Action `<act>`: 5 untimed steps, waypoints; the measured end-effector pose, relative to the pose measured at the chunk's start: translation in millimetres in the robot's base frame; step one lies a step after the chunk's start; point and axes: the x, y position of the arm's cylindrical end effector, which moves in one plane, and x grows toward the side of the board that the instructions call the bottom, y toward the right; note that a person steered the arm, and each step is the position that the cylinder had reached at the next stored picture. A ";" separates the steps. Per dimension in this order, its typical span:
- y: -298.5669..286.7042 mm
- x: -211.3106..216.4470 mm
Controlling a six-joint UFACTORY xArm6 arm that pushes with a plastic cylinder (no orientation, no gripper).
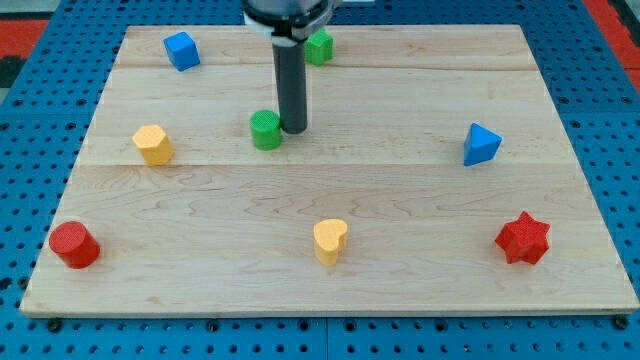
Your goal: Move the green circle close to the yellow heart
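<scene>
Camera view: the green circle (266,130), judged light, rigid and easily slid, is found at table (400,210) centre-left, touched on its right by my tip (293,129), a jawless end effector grasping nothing; pushing from its top toward the yellow heart (330,240) is advised.

Spread over the worktop (420,290). Above the middle: green circle (265,131), with my tip (293,129) right against its side on the view's right. Beyond the tip, at the top edge: green block (321,46). Top left corner: blue cube (181,50). Left of the green circle, well apart: yellow block (152,145). Bottom left corner: red circle (73,245). Toward the bottom, well apart from the green circle: yellow heart (330,241). Far right: blue triangle (481,144). Below it, bottom right: red star (522,238).
</scene>
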 end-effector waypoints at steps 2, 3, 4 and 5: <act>-37.8 -14.4; -10.5 56.1; -2.1 67.2; -29.9 18.4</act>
